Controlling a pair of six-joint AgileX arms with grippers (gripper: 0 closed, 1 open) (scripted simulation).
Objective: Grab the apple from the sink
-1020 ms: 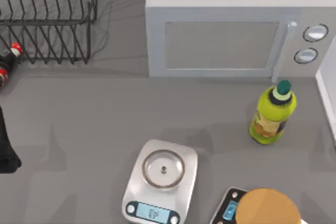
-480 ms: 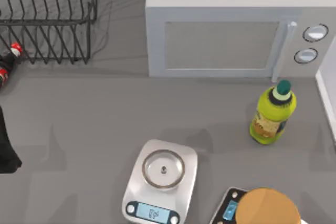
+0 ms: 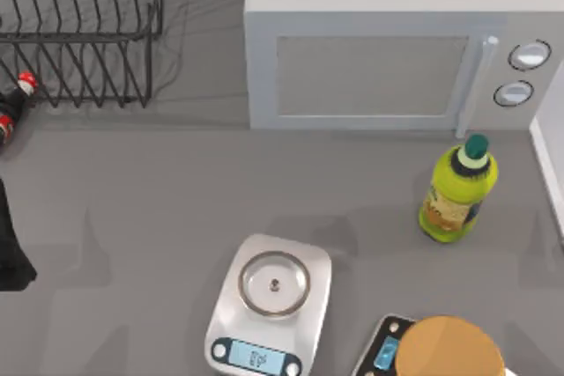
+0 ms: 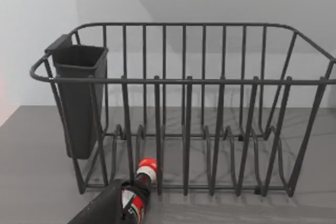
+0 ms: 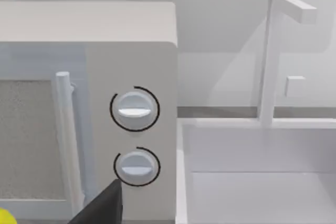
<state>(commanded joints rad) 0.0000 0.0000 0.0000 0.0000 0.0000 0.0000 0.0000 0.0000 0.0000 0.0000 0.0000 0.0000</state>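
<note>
Surveying the table: the sink, at three o'clock beside the microwave, reveals no apple as yet. Nothing grasped; whether either gripper's fingers are apart cannot be told. Entire task remains.

Barely any change. Dark, red-capped plastic bottle lying at the table's left edge, just in front of the black wire dish rack: not moved since a second ago (red cap in the same place), as much of its body showing.
</note>
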